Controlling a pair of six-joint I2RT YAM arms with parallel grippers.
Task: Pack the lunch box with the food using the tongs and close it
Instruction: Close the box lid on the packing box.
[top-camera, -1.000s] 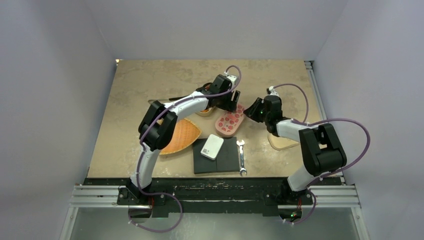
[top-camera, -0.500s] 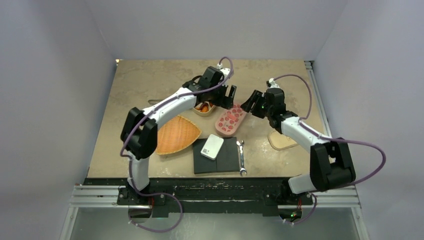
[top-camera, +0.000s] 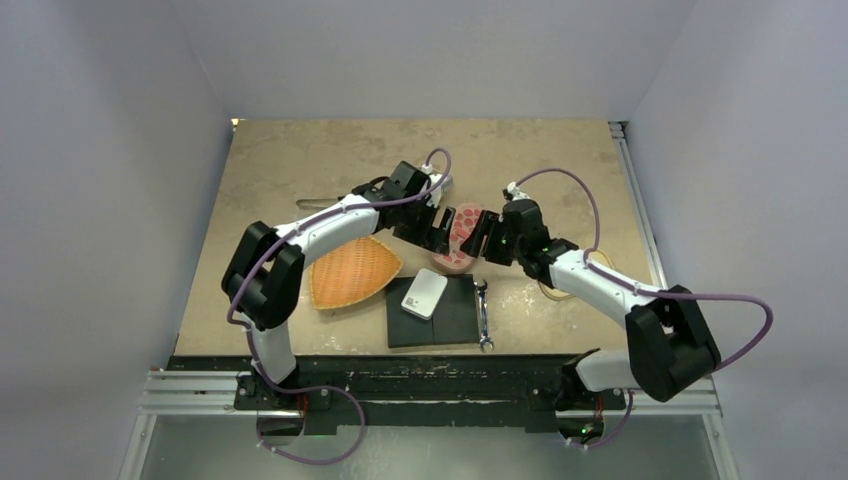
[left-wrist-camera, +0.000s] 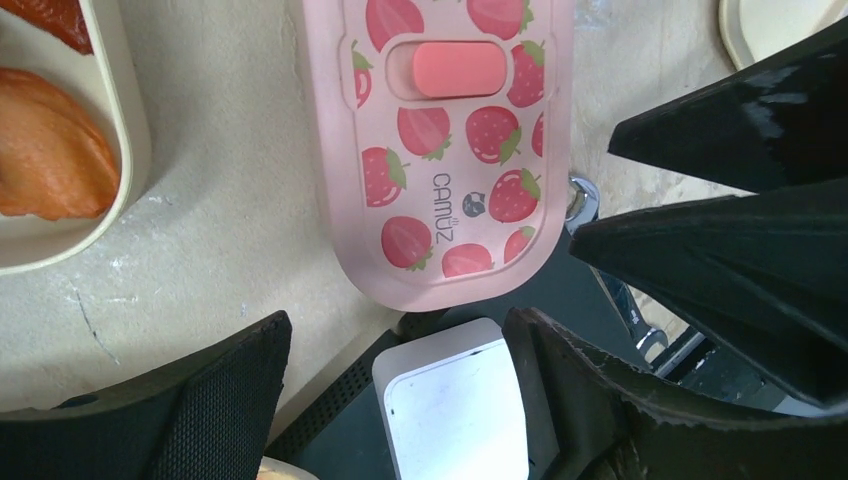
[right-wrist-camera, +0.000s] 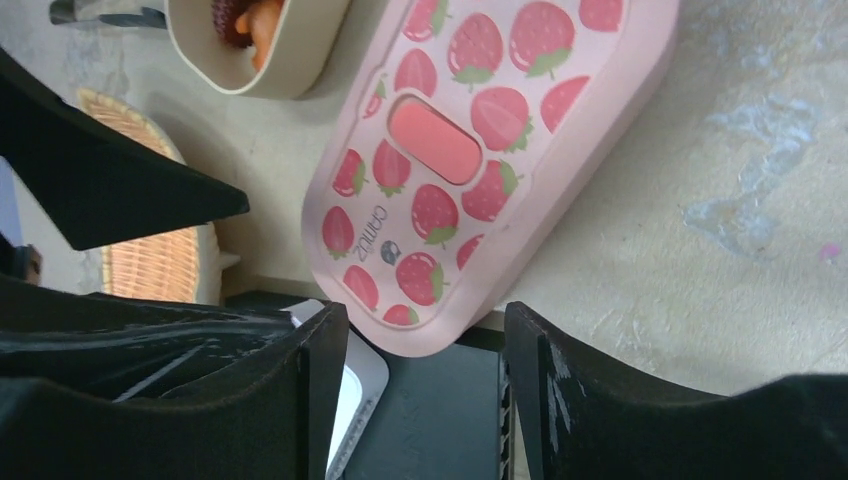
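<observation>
Tan worktop (top-camera: 300, 160), scuffed, under everything. Left arm (top-camera: 330, 215) and right arm (top-camera: 600, 285) bent inward, meeting above its middle.

Orange woven basket (top-camera: 350, 272) left of centre, toward the near edge. Black mat (top-camera: 455, 318) just right of it.

Pink strawberry-print lid (left-wrist-camera: 440, 150) flat on the worktop, coral tab in its middle, near end reaching the mat's far edge. Beige lunch box (left-wrist-camera: 130, 120) just left of the lid, a strip of bare worktop between them, uncovered. Another beige piece (top-camera: 556, 292) partly hidden under the right arm; cannot tell what.

Tongs (top-camera: 315, 205) lying on the worktop beyond the basket, well left of the lid, untouched by either arm.

Left pincer (left-wrist-camera: 395, 325) released, fingers spread wide, nothing between them, hovering over the lid's near end. Right pincer (right-wrist-camera: 420, 320) also released and empty, hovering above that same end from the other side, close beside the left one.

White box (top-camera: 425, 293) lying across the mat's far left corner, just beside the lid's end. Silver wrench (top-camera: 483, 315) along the mat's right edge.

Food (left-wrist-camera: 50, 150) inside the lunch box: orange and red pieces in the left wrist view, a dark red and an orange one in the right wrist view.
</observation>
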